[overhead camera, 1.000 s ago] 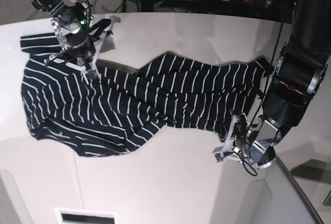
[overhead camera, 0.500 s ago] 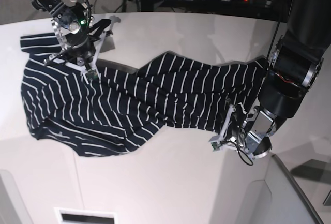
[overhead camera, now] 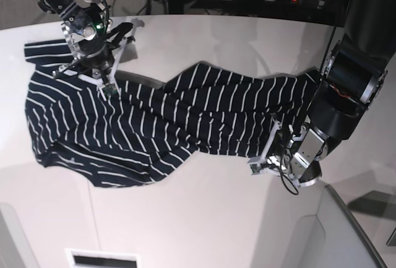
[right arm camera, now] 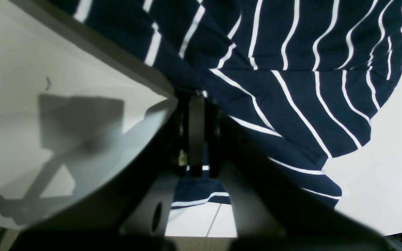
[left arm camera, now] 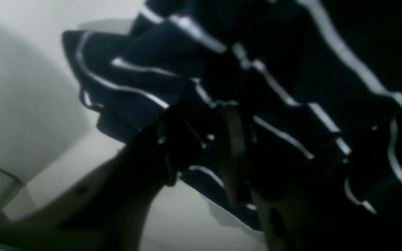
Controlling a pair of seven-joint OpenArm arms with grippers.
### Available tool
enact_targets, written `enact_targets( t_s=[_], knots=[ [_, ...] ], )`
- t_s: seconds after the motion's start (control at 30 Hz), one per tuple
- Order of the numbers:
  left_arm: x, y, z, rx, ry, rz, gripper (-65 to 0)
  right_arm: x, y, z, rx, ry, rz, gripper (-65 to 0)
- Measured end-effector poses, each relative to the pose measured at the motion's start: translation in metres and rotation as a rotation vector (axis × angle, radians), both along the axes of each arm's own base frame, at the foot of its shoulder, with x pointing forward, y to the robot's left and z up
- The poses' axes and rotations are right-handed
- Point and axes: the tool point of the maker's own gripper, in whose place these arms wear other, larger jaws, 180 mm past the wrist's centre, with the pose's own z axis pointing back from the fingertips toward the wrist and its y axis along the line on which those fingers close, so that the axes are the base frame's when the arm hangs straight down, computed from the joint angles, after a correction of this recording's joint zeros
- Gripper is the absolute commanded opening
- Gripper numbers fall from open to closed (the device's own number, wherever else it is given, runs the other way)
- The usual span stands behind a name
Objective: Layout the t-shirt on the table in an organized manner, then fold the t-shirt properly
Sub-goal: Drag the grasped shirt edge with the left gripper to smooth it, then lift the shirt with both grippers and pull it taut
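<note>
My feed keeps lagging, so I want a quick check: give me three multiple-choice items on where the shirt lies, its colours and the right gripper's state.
1. Where does the soft dark navy t-shirt with thin white stripes lie?
A. Spread crumpled on the smooth white table
B. Hanging off the floor-side edge
C. Folded in a neat square

2. What colour are its stripes?
A. Red
B. White
C. Yellow

3. How does the right gripper stand?
A. Wide open above bare table
B. Out of view
C. Shut on the shirt's cloth

Answers: 1 A, the base view shows it stretched unevenly across the tabletop; 2 B, thin white lines on dark cloth; 3 C, the right wrist view shows its fingers together with cloth between them.
</note>
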Motion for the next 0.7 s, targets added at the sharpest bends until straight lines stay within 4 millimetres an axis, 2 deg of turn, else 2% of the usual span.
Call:
enact_targets(
  t_s=[0.17,0.27,0.57,0.7],
  knots=[
    [0.0,0.001,0.0,0.003,0.002,0.001,-56.6,0.0,0.0,0.0,0.0,0.0,0.0,-65.0],
    [0.0,0.002,0.0,0.006,0.001,0.001,-65.0,0.0,0.0,0.0,0.0,0.0,0.0,-65.0],
    [0.01,0.006,0.01,0.013,-0.026,0.001,-65.0,0.005,0.0,0.002,0.0,-0.01,0.0,-65.0],
    [0.023,0.013,0.029,0.024,-0.083,-0.017,-65.0,0.01,0.0,0.005,-0.002,-0.023,0.001,-65.0]
  ],
)
